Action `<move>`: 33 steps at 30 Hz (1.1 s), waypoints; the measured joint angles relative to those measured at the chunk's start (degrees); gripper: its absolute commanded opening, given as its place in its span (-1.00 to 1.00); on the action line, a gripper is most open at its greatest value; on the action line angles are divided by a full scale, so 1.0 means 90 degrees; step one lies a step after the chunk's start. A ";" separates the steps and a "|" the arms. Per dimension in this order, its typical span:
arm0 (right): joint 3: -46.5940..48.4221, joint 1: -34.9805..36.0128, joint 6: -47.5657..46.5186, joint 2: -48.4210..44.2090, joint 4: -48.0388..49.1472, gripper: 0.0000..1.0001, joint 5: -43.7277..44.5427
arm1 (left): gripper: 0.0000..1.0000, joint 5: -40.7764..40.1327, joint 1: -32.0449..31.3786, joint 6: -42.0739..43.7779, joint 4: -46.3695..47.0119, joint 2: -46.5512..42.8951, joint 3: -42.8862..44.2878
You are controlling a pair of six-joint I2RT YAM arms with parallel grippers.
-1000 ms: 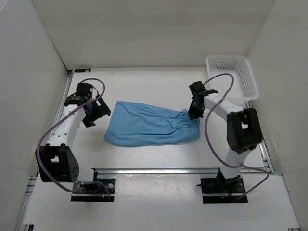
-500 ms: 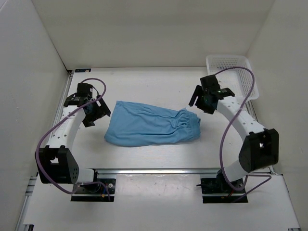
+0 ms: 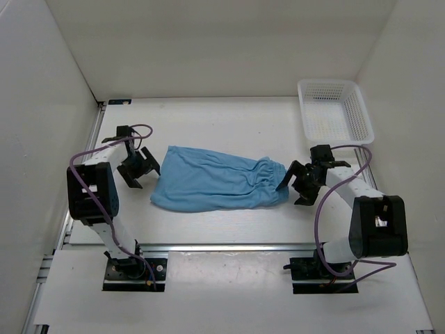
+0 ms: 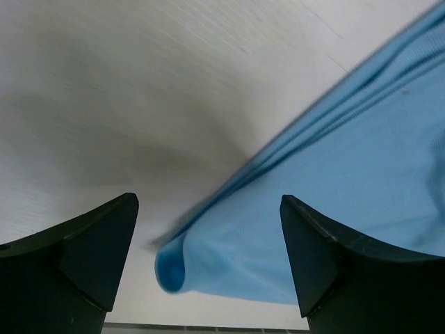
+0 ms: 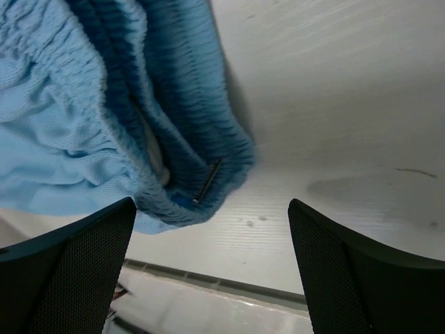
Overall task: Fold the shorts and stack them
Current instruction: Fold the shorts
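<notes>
The light blue shorts (image 3: 215, 182) lie flat across the middle of the table, folded lengthwise, with the gathered waistband (image 3: 274, 182) at the right end. My left gripper (image 3: 144, 175) stands open just off the left end. In the left wrist view a rolled hem corner (image 4: 170, 268) lies between its open fingers (image 4: 83, 243), untouched. My right gripper (image 3: 290, 195) is open just right of the waistband. In the right wrist view the gathered waistband (image 5: 188, 139) hangs ahead of the open right gripper (image 5: 210, 202), with nothing gripped.
A white mesh basket (image 3: 327, 84) stands at the back right corner. White walls close in the table on the left, back and right. A metal rail (image 3: 229, 245) runs along the near edge by the arm bases.
My right gripper has opened, let go of the waistband, swung up toward the basket, then come down to the right of the waistband. The left arm has come down while its gripper stayed by the left end.
</notes>
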 measured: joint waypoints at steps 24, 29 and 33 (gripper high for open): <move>-0.0189 -0.0296 0.1039 0.0918 0.1586 -1.00 -0.0282 | 0.87 0.0760 0.0119 -0.0002 0.0386 0.0699 0.0304; 0.0843 -0.0296 0.0452 0.0663 0.0461 -1.00 0.0806 | 0.87 0.0760 -0.0087 -0.0007 0.0406 0.0692 0.0289; 0.1736 -0.0223 -0.0039 0.0622 -0.0182 -1.00 0.1450 | 0.87 0.0758 -0.0391 -0.0129 0.0471 0.0588 0.0148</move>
